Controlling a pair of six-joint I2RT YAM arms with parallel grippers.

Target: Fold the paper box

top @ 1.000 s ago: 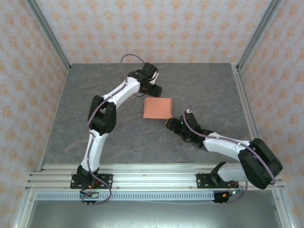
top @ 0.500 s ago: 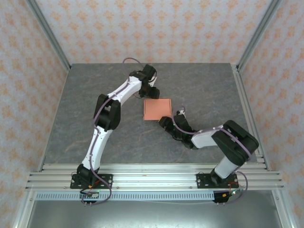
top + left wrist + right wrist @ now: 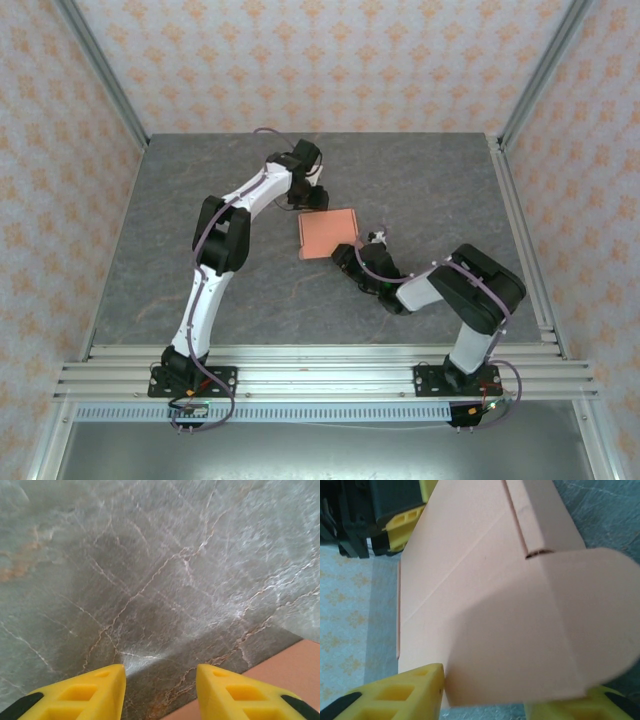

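One paper box lies near the middle of the grey stone-pattern table, its edges a little turned against the table's edges. The left gripper is just beside its far left corner and the right gripper is at its near right edge. Bare table lies open all around, wide to the left, the right and the far side, up to the metal frame rails and the patterned walls. There are two arms and two grippers. The left fingers stand apart over bare table, with a box corner just to their right. The right fingers stand on both sides of one rounded tab — I cannot tell whether they press it.
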